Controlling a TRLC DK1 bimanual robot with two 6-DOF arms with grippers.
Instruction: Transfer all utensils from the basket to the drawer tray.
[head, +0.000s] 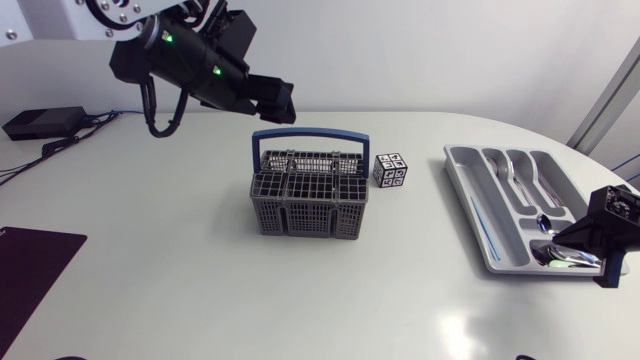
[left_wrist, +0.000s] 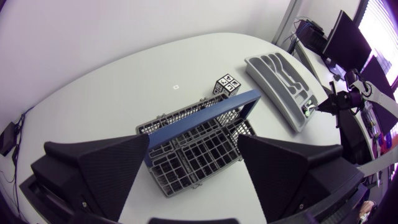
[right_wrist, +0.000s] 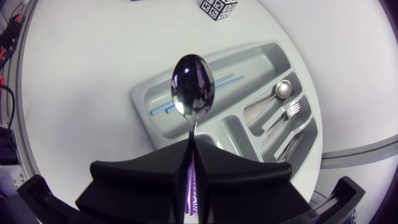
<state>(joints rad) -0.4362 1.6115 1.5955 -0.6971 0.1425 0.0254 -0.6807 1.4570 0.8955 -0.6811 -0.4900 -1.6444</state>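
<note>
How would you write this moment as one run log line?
left pincer: open, basket ahead | right pincer: shut on spoon, over drawer tray

the left arm (head: 180, 55) comes in from the upper left, held high, the left gripper (left_wrist: 194, 148) spread wide with nothing between its fingers. the right arm (head: 622, 215) sits low at the right edge, the right gripper (right_wrist: 191, 146) pinching a spoon (right_wrist: 193, 93) by its handle.

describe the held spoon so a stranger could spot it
Find the grey drawer tray at the table's right. At its near end the right arm's jaws clamp a spoon by the handle. Unlike the cutlery lying in compartments, it alone is gripped.
</note>
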